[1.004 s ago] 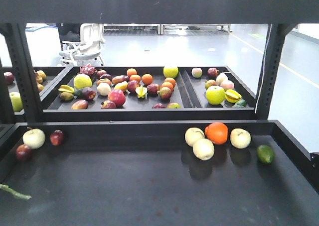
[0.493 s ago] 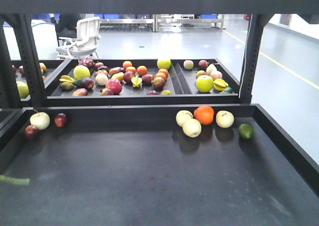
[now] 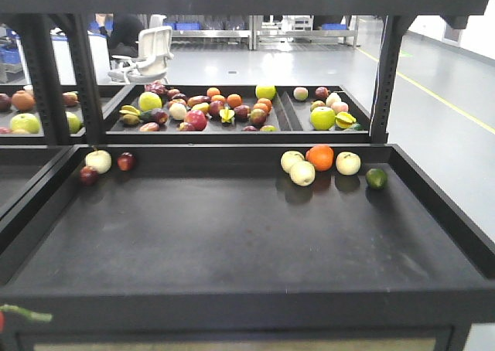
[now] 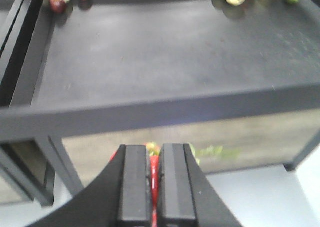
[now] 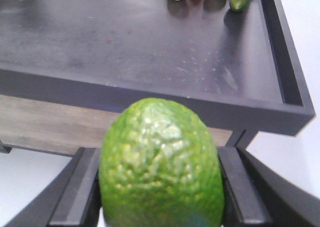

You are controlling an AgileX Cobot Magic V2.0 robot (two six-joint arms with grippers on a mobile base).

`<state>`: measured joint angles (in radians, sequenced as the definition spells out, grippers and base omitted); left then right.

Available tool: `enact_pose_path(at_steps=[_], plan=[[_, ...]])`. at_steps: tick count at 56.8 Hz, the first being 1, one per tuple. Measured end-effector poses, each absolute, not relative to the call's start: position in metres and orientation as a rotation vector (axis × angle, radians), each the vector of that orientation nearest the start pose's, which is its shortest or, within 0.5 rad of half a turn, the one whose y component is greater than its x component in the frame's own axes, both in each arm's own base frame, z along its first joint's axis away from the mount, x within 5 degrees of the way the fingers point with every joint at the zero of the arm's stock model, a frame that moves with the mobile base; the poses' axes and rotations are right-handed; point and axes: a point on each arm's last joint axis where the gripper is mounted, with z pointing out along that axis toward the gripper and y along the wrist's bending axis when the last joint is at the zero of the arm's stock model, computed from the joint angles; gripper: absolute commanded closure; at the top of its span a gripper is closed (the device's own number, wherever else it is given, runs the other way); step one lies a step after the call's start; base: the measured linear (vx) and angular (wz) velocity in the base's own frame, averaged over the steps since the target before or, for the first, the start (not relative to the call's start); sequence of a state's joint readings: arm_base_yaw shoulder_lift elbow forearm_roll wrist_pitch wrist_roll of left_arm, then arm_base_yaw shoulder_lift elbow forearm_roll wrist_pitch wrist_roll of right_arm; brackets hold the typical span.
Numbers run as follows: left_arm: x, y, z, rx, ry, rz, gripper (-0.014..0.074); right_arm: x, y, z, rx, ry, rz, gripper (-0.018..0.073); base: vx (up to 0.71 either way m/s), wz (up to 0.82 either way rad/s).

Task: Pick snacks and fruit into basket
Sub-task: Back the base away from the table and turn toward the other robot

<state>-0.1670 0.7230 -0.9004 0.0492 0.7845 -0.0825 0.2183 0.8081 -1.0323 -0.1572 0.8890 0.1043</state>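
Carry step, I judge: the right tool (image 5: 160,197) clamps a bumpy green fruit (image 5: 160,162), the left tool (image 4: 154,187) pinches something red, and next needs the unseen basket.

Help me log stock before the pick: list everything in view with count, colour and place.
near tray: 1, black, front shelf
pale apples: 3, cream, back right of near tray
orange: 1, orange, among those apples
lime: 1, green, right of them
left fruit group: 3, one cream, two dark red, back left corner
far trays: black, holding many mixed fruits
chair: 1, white, background
bumpy fruit: 1, green, in right gripper jaws
red-and-green item: 1, unidentifiable, between left gripper jaws
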Motion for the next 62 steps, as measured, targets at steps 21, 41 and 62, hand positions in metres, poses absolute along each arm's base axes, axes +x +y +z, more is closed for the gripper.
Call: enact_pose_path(at_steps=[21,41,62], plan=[[0.1273,-0.0182,0.3793,0.104,2.100,-0.092,0.0602,0.1377,0.0188,0.4030,-0.157,2.133,-0.006,0.0566,-0.36,0.06],[0.1266,-0.0180,0.3792,0.104,2.103,-0.091,0.0602,0.1377,0.0189,0.4029,-0.156,2.134,-0.005,0.0566,-0.34,-0.01],[0.1229,-0.0175,0.3802,0.103,2.098,-0.093,0.0602,0.1331,0.0172,0.4019,-0.154,2.156,-0.015,0.0566,-0.24,-0.19]])
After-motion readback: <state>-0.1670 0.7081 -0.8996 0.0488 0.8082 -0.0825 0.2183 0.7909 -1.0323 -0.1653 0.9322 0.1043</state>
